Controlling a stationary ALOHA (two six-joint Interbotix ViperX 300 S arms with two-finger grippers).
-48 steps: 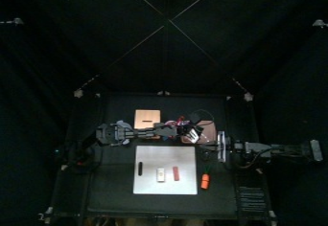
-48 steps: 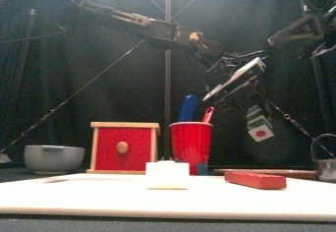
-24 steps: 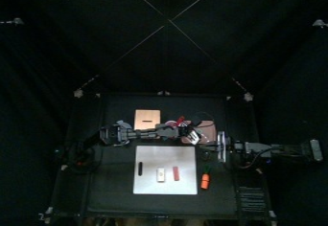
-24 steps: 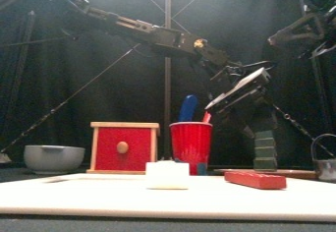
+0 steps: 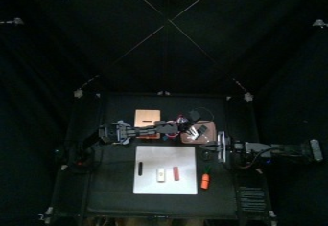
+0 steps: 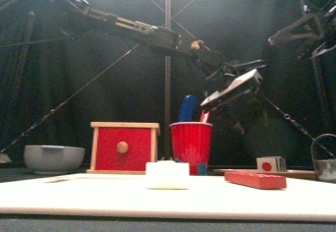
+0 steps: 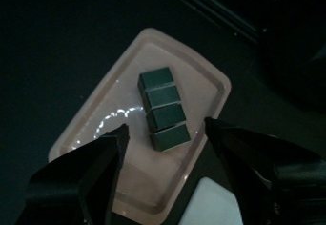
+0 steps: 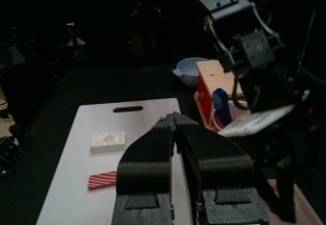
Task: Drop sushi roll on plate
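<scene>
Black curtains (image 5: pixel 77 38), black table (image 5: pixel 122 206)

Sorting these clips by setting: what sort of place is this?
Probably a robot test pen, not a real kitchen: a small table ringed by black curtains, with toy-like props: a red cup, a white mat, and a pink plate carrying a row of dark green blocks.

light: dim, from overhead | glare: white mat (image 6: pixel 171 199) (front view) | wrist views: murky, soft
</scene>
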